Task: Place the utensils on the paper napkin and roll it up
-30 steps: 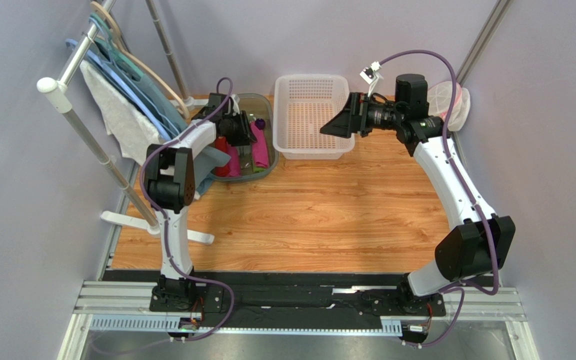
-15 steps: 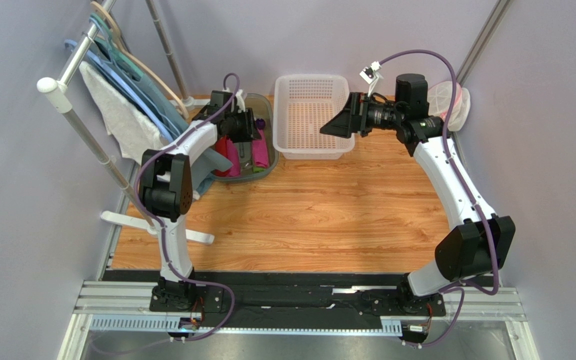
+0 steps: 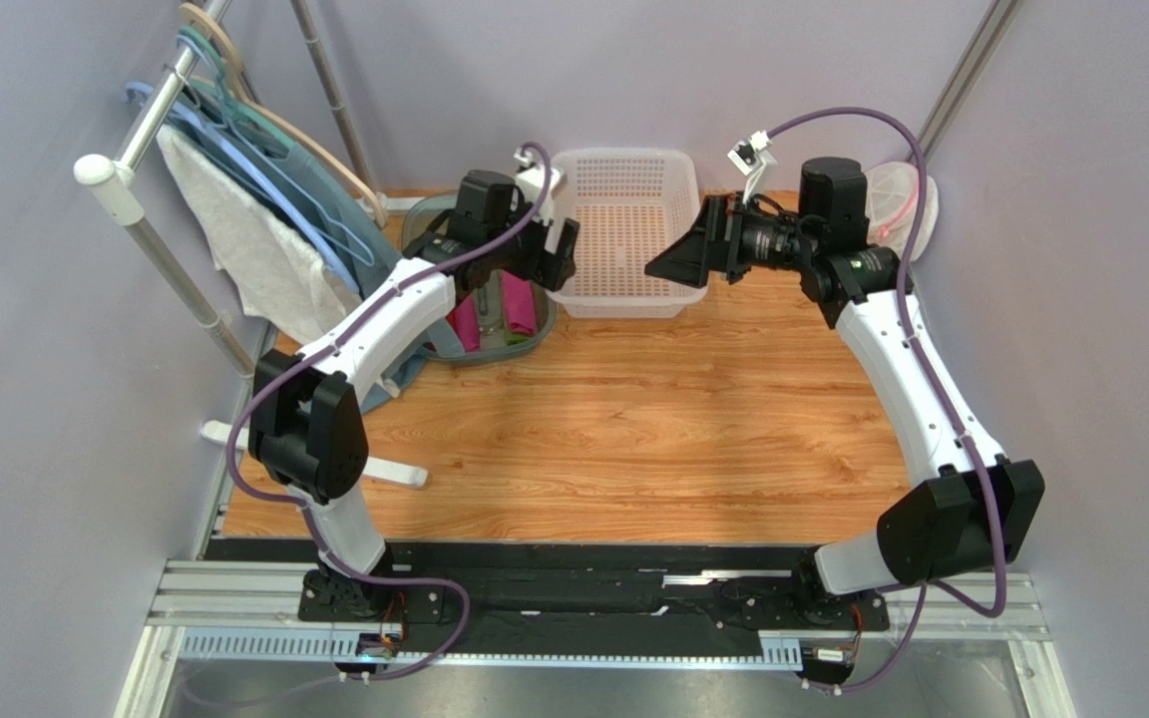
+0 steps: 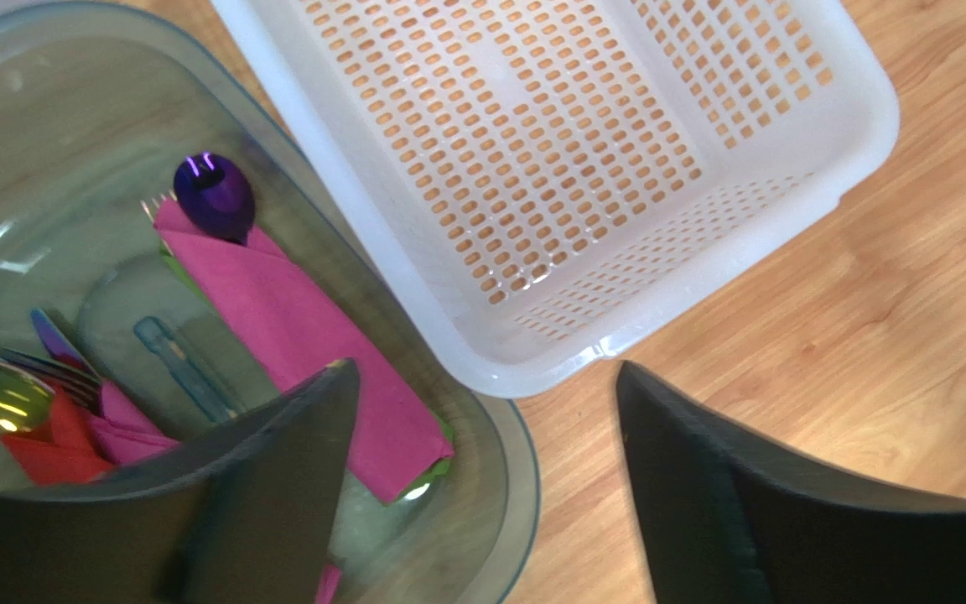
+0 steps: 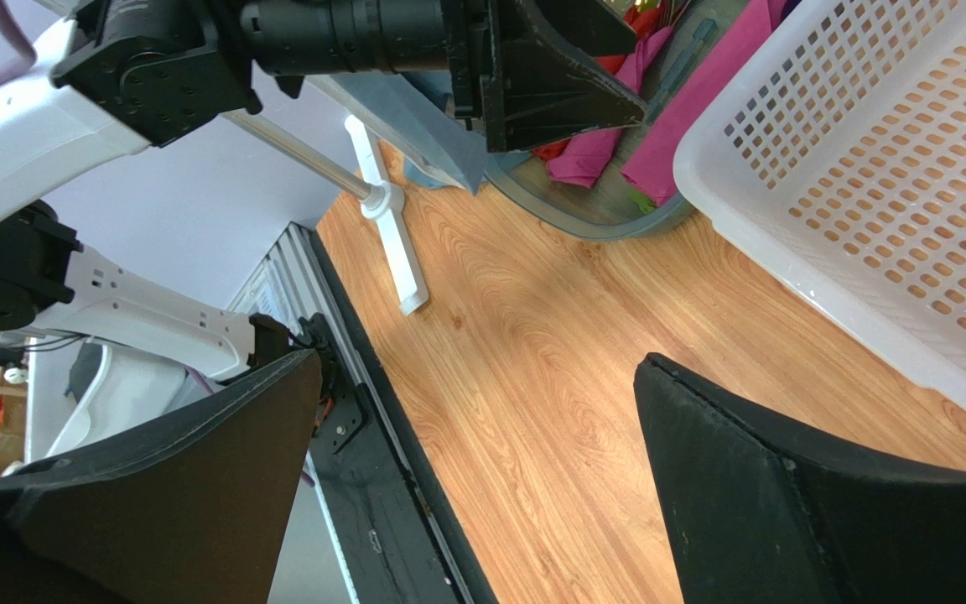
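The left arm (image 3: 371, 322) rises from its base and leans toward 1 o'clock, and the left gripper (image 3: 558, 255) at its far end has its jaws spread wide with nothing between them. The right arm (image 3: 910, 374) bends at an elbow out at 4 o'clock and reaches toward 11 o'clock. Its right gripper (image 3: 671, 255) points to 9 o'clock at the other gripper, jaws wide apart and holding nothing.
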You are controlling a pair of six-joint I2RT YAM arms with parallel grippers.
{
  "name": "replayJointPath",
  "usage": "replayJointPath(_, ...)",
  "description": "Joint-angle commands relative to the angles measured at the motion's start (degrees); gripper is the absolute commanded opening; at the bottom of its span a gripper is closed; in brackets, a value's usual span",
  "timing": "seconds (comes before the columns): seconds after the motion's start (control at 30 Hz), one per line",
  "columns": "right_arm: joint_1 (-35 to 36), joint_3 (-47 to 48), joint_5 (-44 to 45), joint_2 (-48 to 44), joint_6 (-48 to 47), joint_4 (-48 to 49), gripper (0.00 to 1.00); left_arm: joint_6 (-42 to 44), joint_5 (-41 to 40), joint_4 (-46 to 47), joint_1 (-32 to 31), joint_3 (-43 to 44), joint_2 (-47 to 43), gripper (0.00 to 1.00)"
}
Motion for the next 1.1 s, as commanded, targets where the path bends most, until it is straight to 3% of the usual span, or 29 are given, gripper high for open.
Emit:
replayJointPath(0.0, -1.24, -3.70, 3.74, -4.86, -2.21, -0.13, 1.00, 14.47, -0.66, -8.93, -6.62, 7.13, -2.84, 0.99)
replayJointPath(0.2, -5.28, -8.72, 7.95, -9.43, -3.70, -2.24, 1.00, 12.55, 9.10, -19.04, -7.33, 16.19, -3.72, 0.99)
replayJointPath(0.27, -6.77, -10.39, 9.09, -11.46, -5.01, -3.55, 1.00, 7.21, 7.20, -21.33, -7.42, 17.52, -4.24, 0.99)
replayJointPath(0.4, -7.22, -13.64, 10.86, -14.79, -7.92, -6.81, 1.00, 4.56, 5.00, -29.77, -7.33, 21.14, -5.99, 0.99)
replayJointPath(0.77, -7.22, -25.86, 15.85, -29.91, -9.41, -9.35, 1.00, 3.59, -2.56, -28.02, -7.33, -5.21, -30.34, 0.99)
replayJointPath(1.07, -7.40, -27.80, 21.76, -36.95, -15.56, -13.66, 1.00, 2.18, -3.53, -25.65, -7.42, -10.95, -37.99, 0.99)
